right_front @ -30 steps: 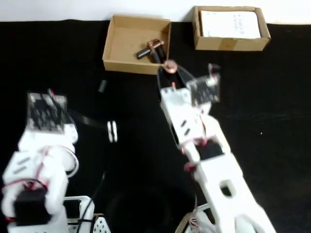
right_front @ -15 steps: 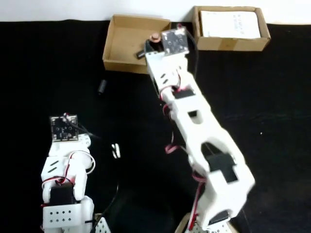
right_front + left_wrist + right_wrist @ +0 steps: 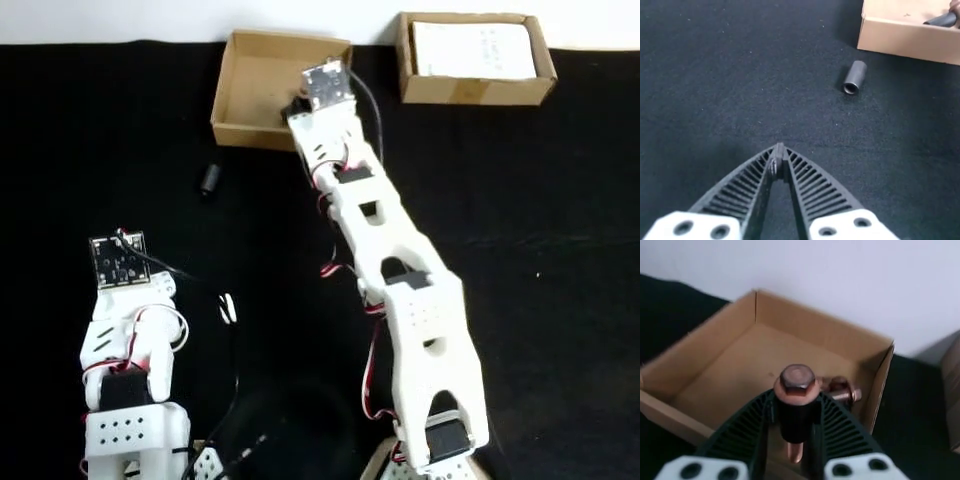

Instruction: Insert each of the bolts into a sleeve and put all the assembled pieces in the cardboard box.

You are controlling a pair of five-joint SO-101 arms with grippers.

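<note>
The right pincer (image 3: 796, 401), clamped on a bolt-and-sleeve piece (image 3: 796, 421) held upright, head up, hangs over the open cardboard box (image 3: 705, 340) (left pincer (image 3: 779, 152) closed and empty, well apart), box floor below.

The right arm (image 3: 385, 240) bars the tabletop's (image 3: 540, 250) middle, near edge to the box (image 3: 245, 135) at the far edge, its gripper (image 3: 796, 401) clamping a bolt (image 3: 797, 381) over another piece (image 3: 842, 390) inside. A sleeve (image 3: 209, 179) lies before that box's left corner; the right side lies open.
</note>
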